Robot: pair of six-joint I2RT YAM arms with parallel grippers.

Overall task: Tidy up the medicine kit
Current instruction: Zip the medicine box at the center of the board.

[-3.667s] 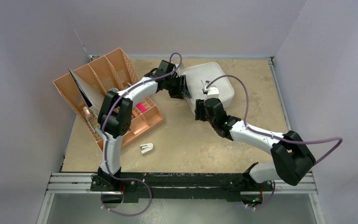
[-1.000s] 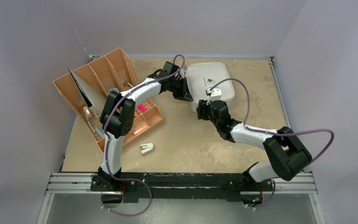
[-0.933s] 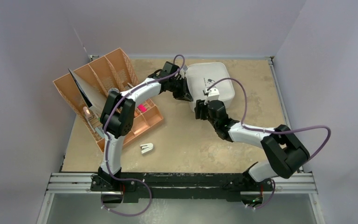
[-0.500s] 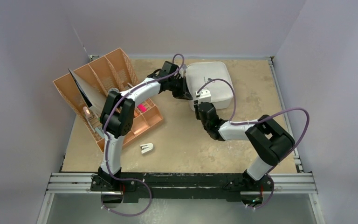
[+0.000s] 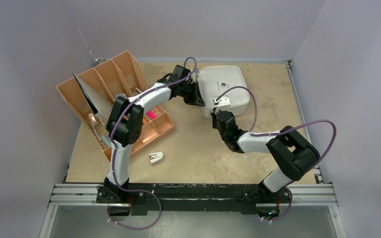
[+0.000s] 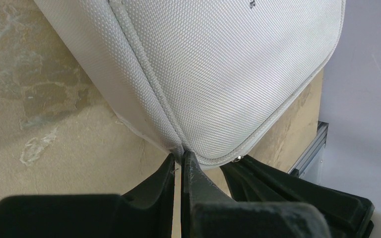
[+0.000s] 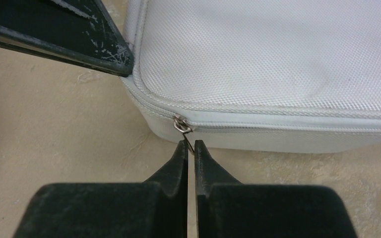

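Right wrist view: the right gripper, arm folded sharply at the elbow, clenches the zipper pull of the medicine kit by the far edge of the table. The outstretched left gripper pinches the kit's side seam.

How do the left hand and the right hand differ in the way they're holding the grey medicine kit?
The left hand pinches the medicine kit by the fabric seam at its edge; the right hand pinches only the small metal zipper pull. The left hand reaches in from the kit's left side, the right hand from its near side. Both are shut on the same case.
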